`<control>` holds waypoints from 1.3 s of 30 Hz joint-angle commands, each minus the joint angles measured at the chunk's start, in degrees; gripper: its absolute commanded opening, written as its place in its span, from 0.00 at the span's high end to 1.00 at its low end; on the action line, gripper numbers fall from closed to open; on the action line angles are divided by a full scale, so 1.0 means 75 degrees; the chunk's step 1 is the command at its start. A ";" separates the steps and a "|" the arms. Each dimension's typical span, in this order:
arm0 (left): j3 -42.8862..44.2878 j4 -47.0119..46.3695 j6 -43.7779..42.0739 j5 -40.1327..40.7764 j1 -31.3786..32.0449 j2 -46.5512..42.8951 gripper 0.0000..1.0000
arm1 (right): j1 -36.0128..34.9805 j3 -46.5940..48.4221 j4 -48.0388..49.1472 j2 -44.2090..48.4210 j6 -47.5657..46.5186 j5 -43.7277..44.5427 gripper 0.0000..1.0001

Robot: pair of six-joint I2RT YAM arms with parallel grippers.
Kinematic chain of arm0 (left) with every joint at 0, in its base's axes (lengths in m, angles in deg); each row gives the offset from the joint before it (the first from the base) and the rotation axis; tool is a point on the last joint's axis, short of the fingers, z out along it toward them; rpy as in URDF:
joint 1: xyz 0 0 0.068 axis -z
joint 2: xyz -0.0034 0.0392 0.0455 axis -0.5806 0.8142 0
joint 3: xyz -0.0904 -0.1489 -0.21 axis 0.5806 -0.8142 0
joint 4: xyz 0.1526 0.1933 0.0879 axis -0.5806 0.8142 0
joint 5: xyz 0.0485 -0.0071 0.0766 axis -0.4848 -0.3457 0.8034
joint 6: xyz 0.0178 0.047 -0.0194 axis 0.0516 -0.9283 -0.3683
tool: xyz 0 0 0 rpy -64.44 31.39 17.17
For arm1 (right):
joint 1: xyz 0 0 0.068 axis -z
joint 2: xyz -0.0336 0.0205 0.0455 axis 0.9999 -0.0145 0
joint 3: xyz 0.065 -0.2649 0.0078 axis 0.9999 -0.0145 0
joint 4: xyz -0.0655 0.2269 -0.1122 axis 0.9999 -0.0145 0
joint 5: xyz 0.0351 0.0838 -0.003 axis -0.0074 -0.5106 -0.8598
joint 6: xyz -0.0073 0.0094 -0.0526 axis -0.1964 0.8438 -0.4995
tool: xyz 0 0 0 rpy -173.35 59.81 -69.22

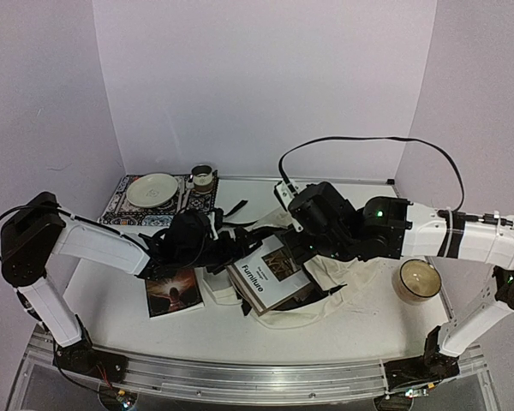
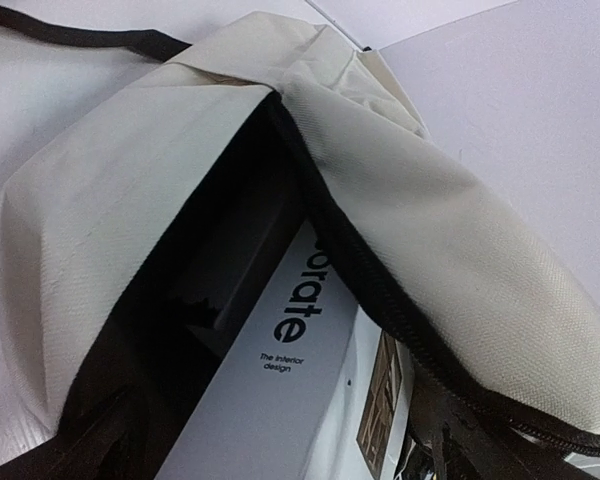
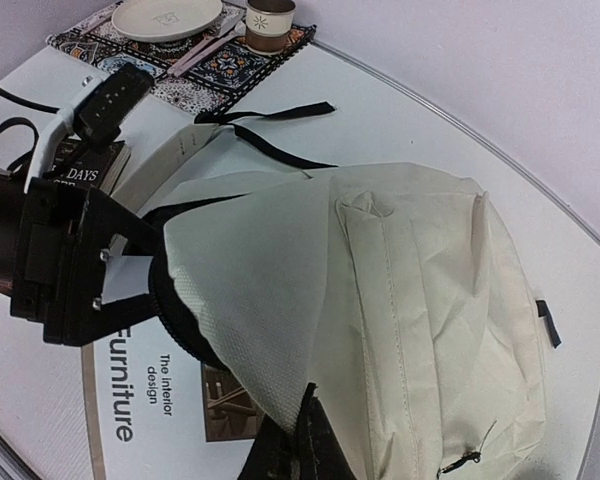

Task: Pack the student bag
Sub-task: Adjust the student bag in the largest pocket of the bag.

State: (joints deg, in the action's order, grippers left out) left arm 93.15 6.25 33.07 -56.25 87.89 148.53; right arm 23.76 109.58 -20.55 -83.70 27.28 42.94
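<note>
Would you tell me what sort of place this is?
Probably a robotics test booth: plain white walls box in a white table, with staged props like a plate on a placemat near the student bag.

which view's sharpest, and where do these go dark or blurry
Left wrist view: sharpest, with the bag's weave crisp and the book's print readable, but the bag's inside falls to near black. Right wrist view: even light, the bag clear, a dark blur at the bottom edge. Top view: soft even light, no glare, softest overall; the black arms lose detail.
</note>
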 commanded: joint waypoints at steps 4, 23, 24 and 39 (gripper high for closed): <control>0.0022 -0.0227 0.1124 -0.0191 -0.0062 -0.0423 0.01 | -0.0023 -0.0067 -0.0070 0.0090 0.0078 -0.0289 0.73; 0.0868 -0.0953 0.1534 0.0037 0.0075 0.0662 0.01 | -0.0664 0.0053 -0.0373 -0.0992 0.0194 -0.0973 0.02; 0.0864 -0.0967 0.1549 0.0068 0.0082 0.0663 0.01 | -0.0732 0.0117 -0.0390 -0.1115 0.0188 -0.0910 0.02; 0.0656 -0.1128 0.1662 0.0022 0.0117 0.0419 0.01 | -0.0885 0.0192 -0.1023 -0.1883 0.0234 0.2583 0.02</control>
State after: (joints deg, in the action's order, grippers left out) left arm 96.65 2.21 44.89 -56.11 88.33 153.37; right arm 16.64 110.50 -24.38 -96.69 28.83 50.04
